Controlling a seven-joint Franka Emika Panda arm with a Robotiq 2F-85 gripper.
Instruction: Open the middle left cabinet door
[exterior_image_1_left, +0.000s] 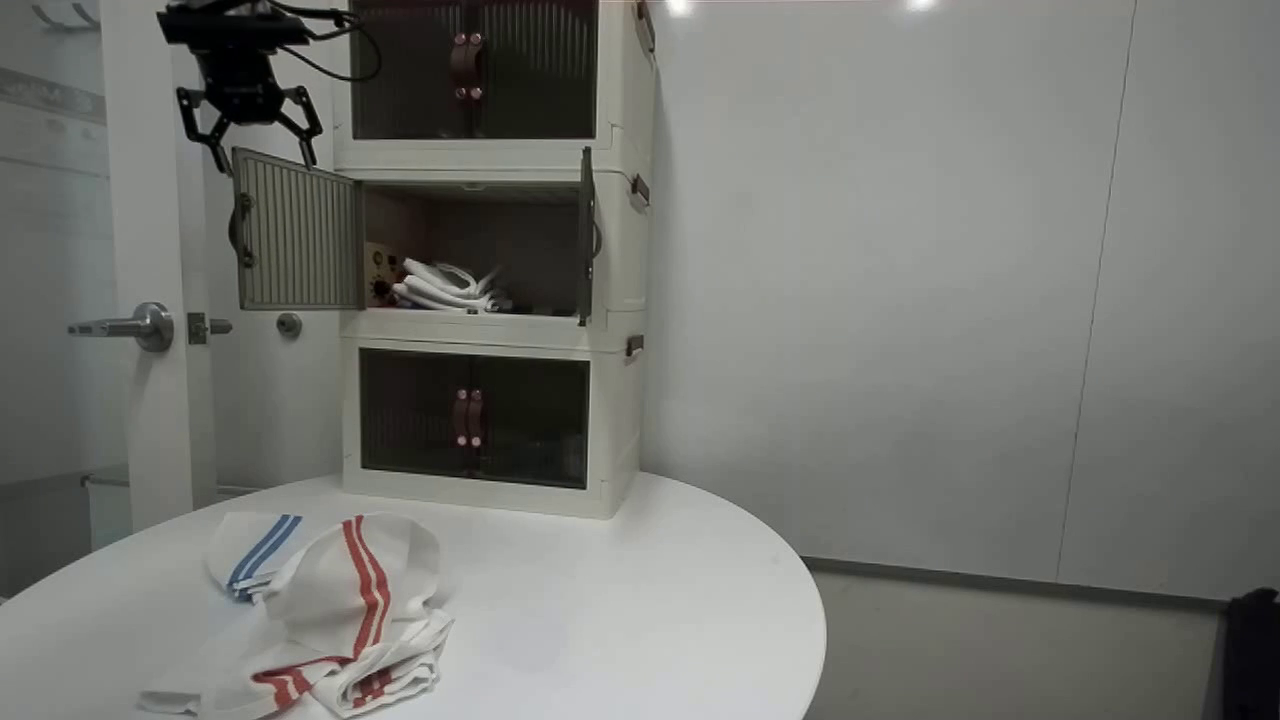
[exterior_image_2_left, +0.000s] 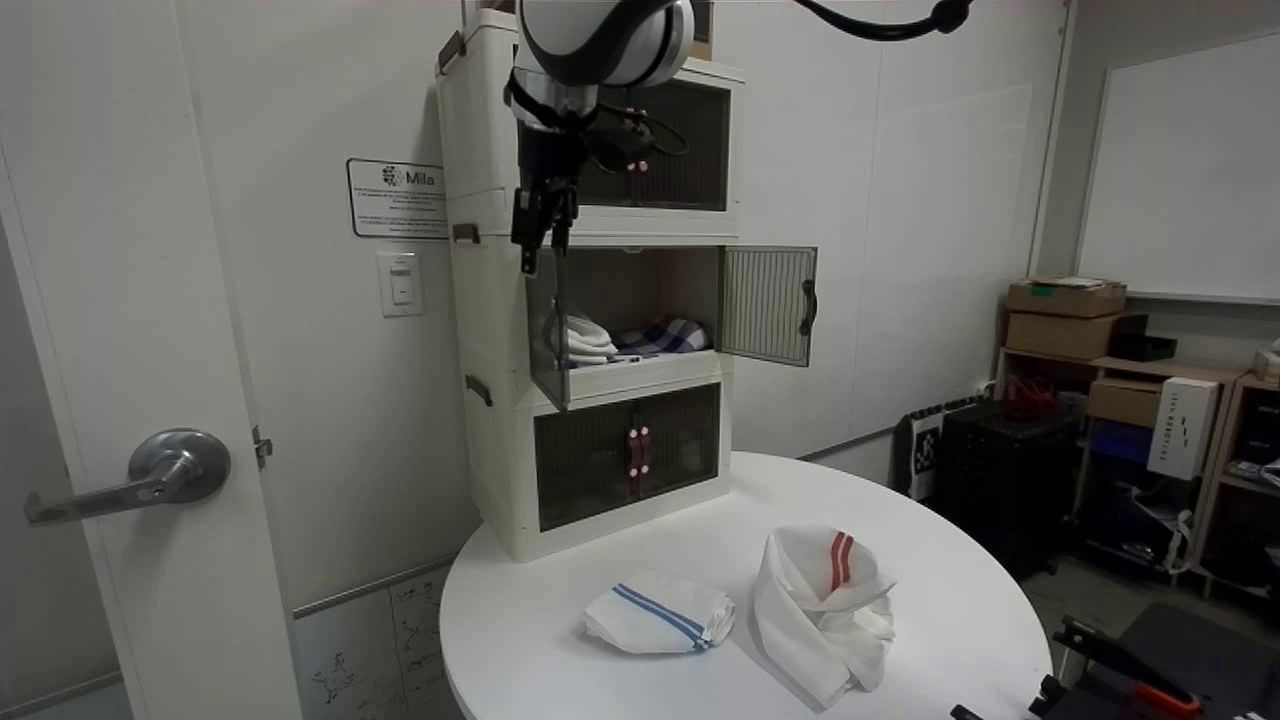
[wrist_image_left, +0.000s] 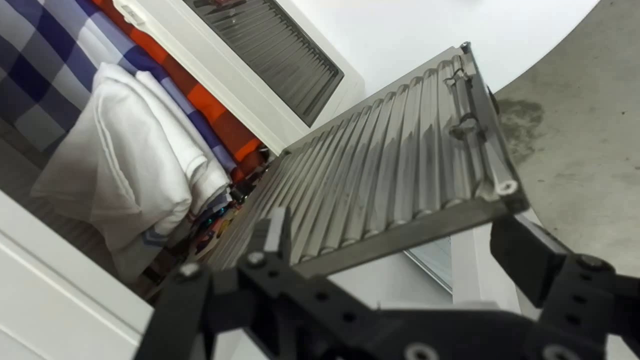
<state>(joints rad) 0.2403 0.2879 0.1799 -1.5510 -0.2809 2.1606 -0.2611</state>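
Note:
The middle left cabinet door (exterior_image_1_left: 302, 235) is a dark ribbed see-through panel. It stands swung outward on its hinge, with the middle compartment open behind it. It also shows nearly edge-on in an exterior view (exterior_image_2_left: 548, 335) and large in the wrist view (wrist_image_left: 380, 165). My gripper (exterior_image_1_left: 267, 160) points down at the door's top edge with fingers spread wide and nothing held. It also shows in an exterior view (exterior_image_2_left: 545, 252). In the wrist view, the gripper (wrist_image_left: 395, 235) has one finger near the hinge side and one near the outer corner. I cannot tell whether either touches.
The right-hand door (exterior_image_2_left: 768, 305) of that tier also stands open. Folded white cloth (exterior_image_1_left: 445, 288) lies inside the compartment. Closed bottom doors (exterior_image_1_left: 474, 418) are below. Towels (exterior_image_1_left: 350, 610) lie on the round white table (exterior_image_1_left: 640, 600). A room door (exterior_image_2_left: 140, 360) stands beside the stack.

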